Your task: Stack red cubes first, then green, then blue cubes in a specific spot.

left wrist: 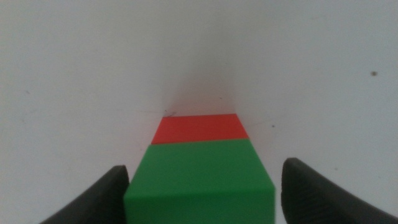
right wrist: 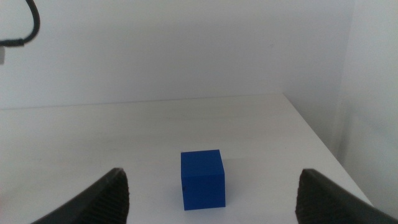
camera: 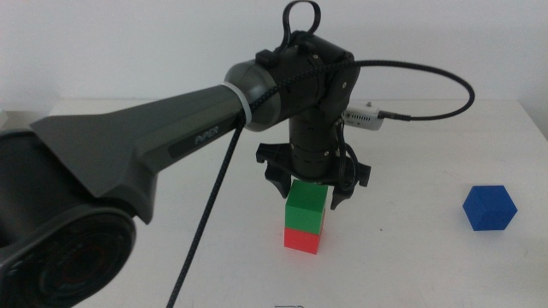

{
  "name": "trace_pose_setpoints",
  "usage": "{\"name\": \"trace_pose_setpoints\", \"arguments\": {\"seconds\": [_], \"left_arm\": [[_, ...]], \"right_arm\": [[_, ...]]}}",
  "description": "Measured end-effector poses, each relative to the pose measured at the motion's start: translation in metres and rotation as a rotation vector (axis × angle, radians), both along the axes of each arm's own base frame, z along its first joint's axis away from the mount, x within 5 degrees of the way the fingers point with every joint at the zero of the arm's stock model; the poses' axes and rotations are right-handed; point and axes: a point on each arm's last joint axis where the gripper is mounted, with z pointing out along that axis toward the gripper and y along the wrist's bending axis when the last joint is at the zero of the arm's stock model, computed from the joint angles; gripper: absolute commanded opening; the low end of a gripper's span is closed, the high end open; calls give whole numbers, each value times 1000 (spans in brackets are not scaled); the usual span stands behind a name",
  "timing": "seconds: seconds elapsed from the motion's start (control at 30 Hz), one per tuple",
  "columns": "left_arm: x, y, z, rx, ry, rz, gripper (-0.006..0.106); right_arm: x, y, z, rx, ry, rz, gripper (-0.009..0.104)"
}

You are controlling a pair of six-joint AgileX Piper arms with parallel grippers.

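The green cube (camera: 306,208) sits on top of the red cube (camera: 302,239) in the middle of the white table. My left gripper (camera: 309,195) hangs straight down over this stack, open, with one jaw on each side of the green cube's upper part. In the left wrist view the green cube (left wrist: 199,180) fills the space between the jaws of the left gripper (left wrist: 205,168), a gap showing on one side, and the red cube (left wrist: 200,129) shows beyond it. The blue cube (camera: 490,208) lies alone at the right. My right gripper (right wrist: 212,175) is open, facing the blue cube (right wrist: 202,179) from a distance.
The left arm's big dark body (camera: 128,154) crosses the left half of the middle view, and its cable (camera: 428,77) loops over the back of the table. The table's right edge (right wrist: 323,149) runs well clear of the blue cube.
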Motion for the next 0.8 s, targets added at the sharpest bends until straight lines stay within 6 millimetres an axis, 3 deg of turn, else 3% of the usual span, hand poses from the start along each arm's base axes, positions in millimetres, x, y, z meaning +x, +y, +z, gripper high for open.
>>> {"name": "trace_pose_setpoints", "arguments": {"seconds": [0.13, 0.47, 0.57, 0.7, 0.8], "left_arm": [[-5, 4, 22, -31, -33, -14, 81], [-33, 36, 117, -151, -204, -57, 81], [-41, 61, 152, -176, -293, -102, 85], [-49, 111, 198, -196, -421, -152, 94], [-60, 147, 225, -220, -501, -212, 94]], "right_arm": [[0, 0, 0, 0, 0, 0, 90], [0, 0, 0, 0, 0, 0, 90], [0, 0, 0, 0, 0, 0, 90], [0, 0, 0, 0, 0, 0, 90], [0, 0, 0, 0, 0, 0, 90]]}}
